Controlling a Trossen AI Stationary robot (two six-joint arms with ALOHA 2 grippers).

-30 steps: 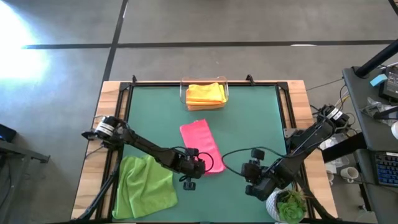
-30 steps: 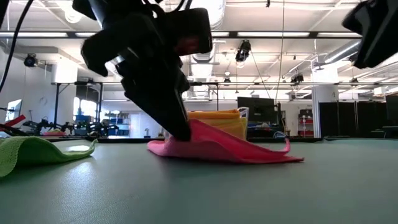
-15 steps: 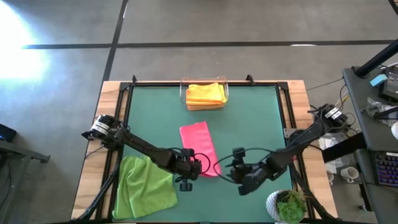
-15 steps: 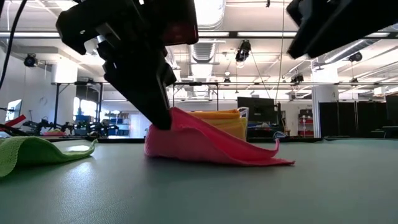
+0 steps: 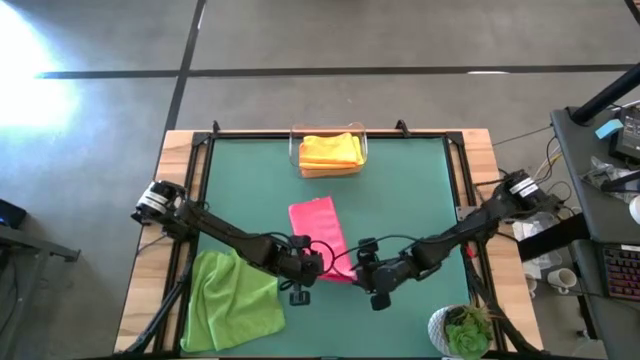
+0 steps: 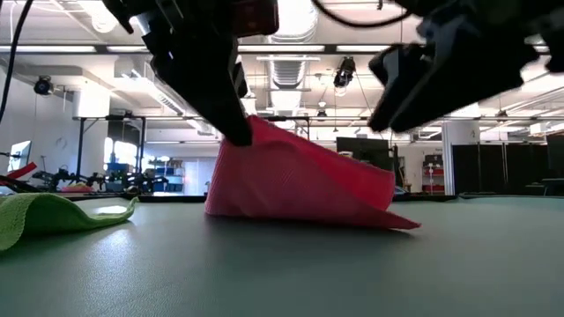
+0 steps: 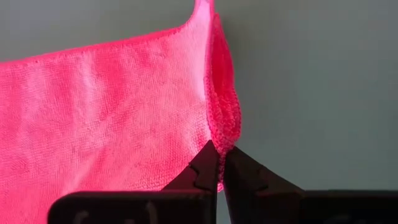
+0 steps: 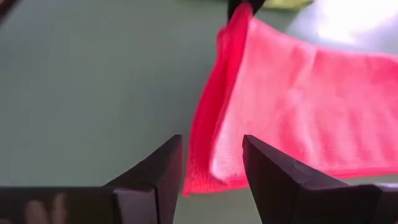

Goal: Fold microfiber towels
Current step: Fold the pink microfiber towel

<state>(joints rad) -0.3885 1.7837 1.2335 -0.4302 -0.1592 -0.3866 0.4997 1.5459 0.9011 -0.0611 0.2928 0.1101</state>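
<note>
A hot pink towel [image 5: 318, 232] lies folded in a long strip at the table's middle. Its far part rests on the green mat, and its near end stands up [image 6: 291, 180]. My left gripper [image 5: 316, 263] is shut on that near end's left corner. My right gripper [image 8: 211, 171] hovers open just right of it, its fingers to either side of the towel's near right corner [image 8: 202, 180] without touching it. A lime green towel [image 5: 235, 298] lies crumpled at the near left. Yellow and orange towels [image 5: 330, 150] lie folded in the clear bin. My left gripper pinches the pink towel's near left corner [image 7: 222, 127] between its two fingertips, on a bunched fold of several layers. The fingers slant down from the near left. The corner is lifted [image 6: 251, 130], and the cloth slopes from it down to the mat.
The clear bin [image 5: 294, 150] stands at the far edge's middle. A potted plant [image 5: 465, 330] sits at the near right corner. Bare green mat lies to the right and far left of the pink towel.
My left gripper has risen, drawing the pink towel's near left corner up into a peak while the far part stays on the mat. My right gripper has swung from the near right toward the pink towel, sinking and rolling, and now hovers at its near right corner.
</note>
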